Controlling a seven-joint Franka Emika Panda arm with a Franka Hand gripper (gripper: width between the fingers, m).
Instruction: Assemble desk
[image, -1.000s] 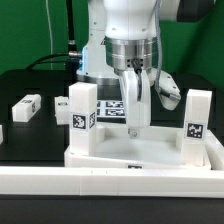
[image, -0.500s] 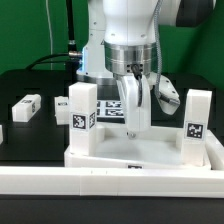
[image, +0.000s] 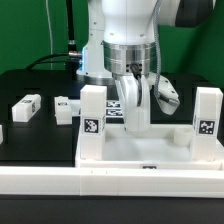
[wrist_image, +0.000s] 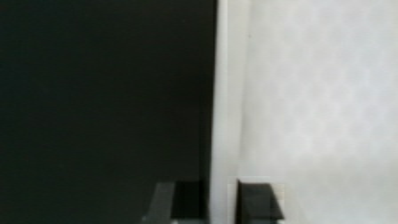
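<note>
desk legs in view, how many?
4. Exterior view: left upright leg, right upright leg on the desk top; outer loose leg, inner loose leg lying farther left. Others may be hidden.

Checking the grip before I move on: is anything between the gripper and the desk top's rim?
Nothing visible. The gripper is shut directly on the rim of the desk top; in the wrist view that thin white wall sits between both fingertips.

Desk top (image: 160, 148) — smooth white plastic; table (image: 30, 82) — matt black.
</note>
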